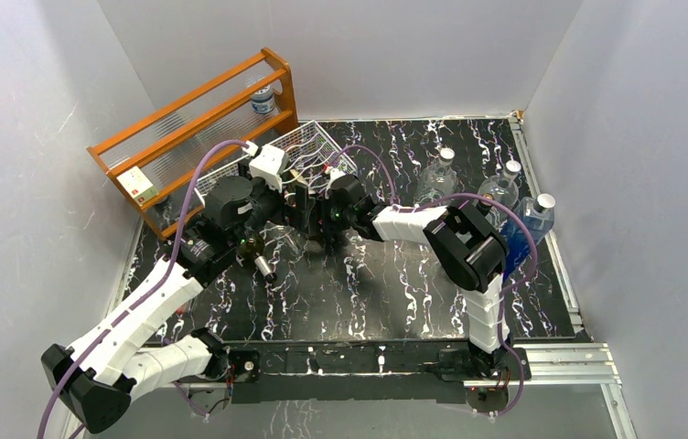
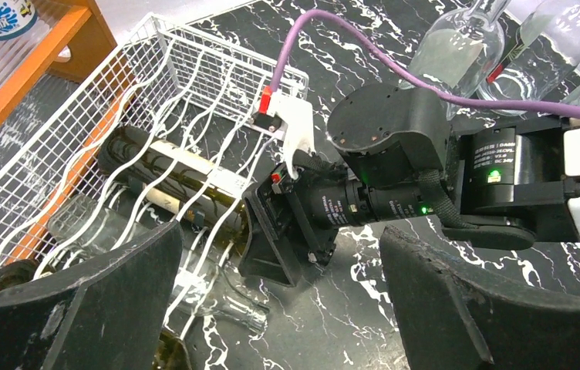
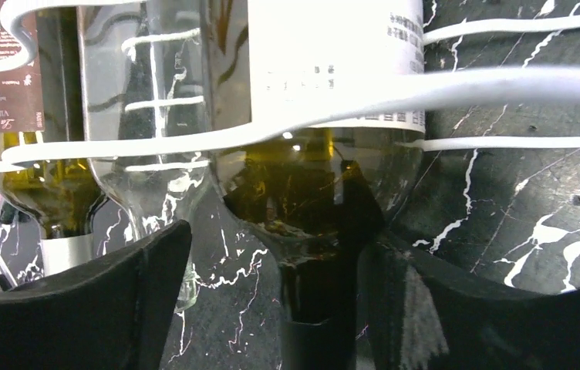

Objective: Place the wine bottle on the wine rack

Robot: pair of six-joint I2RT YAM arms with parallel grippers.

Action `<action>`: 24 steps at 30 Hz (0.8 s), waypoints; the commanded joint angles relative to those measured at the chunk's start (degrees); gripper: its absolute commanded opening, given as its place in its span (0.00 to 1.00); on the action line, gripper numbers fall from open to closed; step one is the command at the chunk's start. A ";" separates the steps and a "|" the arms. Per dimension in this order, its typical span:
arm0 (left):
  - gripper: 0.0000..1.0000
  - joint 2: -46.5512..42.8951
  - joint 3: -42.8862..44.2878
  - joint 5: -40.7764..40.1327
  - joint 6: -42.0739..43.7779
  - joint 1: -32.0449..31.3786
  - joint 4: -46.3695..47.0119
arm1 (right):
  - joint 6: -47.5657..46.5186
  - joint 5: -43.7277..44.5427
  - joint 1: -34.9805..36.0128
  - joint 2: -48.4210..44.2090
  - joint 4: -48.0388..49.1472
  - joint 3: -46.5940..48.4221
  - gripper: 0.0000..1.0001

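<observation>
A: Two arms meet at the wine rack (image 1: 308, 146) in the top view. Status?
B: Left wrist view: the left fingers (image 2: 79, 308) are fully spread and empty. The wine bottle (image 2: 183, 181) lies in a wire cradle.
A: Right wrist view?
B: The right fingers (image 3: 117, 301) stand parted, flanking the bottle neck without clamping it. Placement appears complete; only clearing both arms remains.

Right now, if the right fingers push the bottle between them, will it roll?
It probably will not roll: the bottle lies in a wire cradle of the rack. Its smooth glass likely slips along the wires, and seems fragile.
</observation>
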 commanded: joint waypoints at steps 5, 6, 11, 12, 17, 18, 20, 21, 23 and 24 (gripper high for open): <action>0.98 -2.61 2.79 -1.15 0.13 -0.08 -1.26 | -1.41 4.42 0.14 -8.06 2.92 -0.42 0.94; 0.98 -2.85 2.88 -1.16 0.12 -0.08 -1.34 | -1.57 4.89 0.15 -8.93 2.55 -0.89 0.95; 0.98 -4.15 3.43 -1.41 -0.18 -0.08 -2.17 | -2.49 7.53 -0.05 -14.66 0.41 -3.48 0.96; 0.98 -4.50 3.43 -1.53 -0.29 -0.03 -2.29 | -2.71 8.13 -0.06 -15.25 -0.50 -3.77 0.96; 0.98 -6.32 3.18 -1.65 -0.93 -0.08 -3.05 | -4.68 11.68 -0.39 -23.73 -8.04 -5.00 0.94; 0.98 -6.73 3.05 -1.74 -1.06 -0.08 -3.27 | -5.39 12.81 -0.50 -25.52 -9.81 -5.20 0.94; 0.98 -7.58 2.79 -1.68 -1.28 -0.08 -3.64 | -6.61 15.86 -0.62 -29.31 -13.62 -5.67 0.93; 0.98 -7.93 2.63 -1.59 -1.42 -0.10 -3.69 | -7.35 17.68 -0.62 -31.33 -15.55 -5.94 0.93; 0.98 -8.74 1.93 -1.27 -1.91 -0.12 -3.73 | -8.71 21.99 -0.71 -35.61 -19.34 -6.45 0.93; 0.98 -9.04 1.53 -1.04 -2.04 -0.08 -3.54 | -9.59 24.20 -0.76 -37.61 -21.20 -6.65 0.93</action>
